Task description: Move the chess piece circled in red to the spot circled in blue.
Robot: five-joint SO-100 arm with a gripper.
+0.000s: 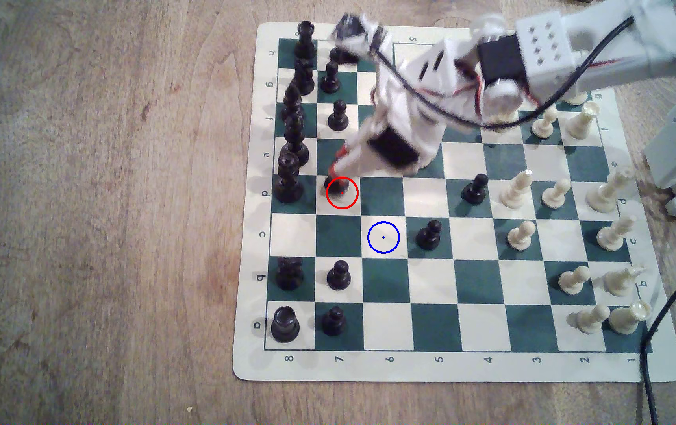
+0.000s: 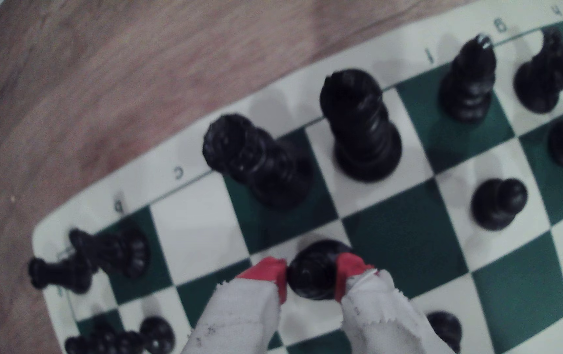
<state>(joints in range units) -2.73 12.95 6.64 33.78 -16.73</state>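
Pinching the black piece on its red-ringed square, the claw is narrowed, both red fingertips touching it.

A worn wooden tabletop, reddish-brown and blotchy, lies under what seems soft indoor light.

The surface is showing as worn wood, matt, with visible grain and stains, and the board mat is lying flat like thin smooth vinyl or paper, cream and green, giving off a faint sheen. The black piece in the gripper is looking like glossy smooth plastic, as are the cream pieces. The gripper is wearing rough white cloth-like wrap with frayed edges and matt red tips, and the arm is looking like matt white plastic.
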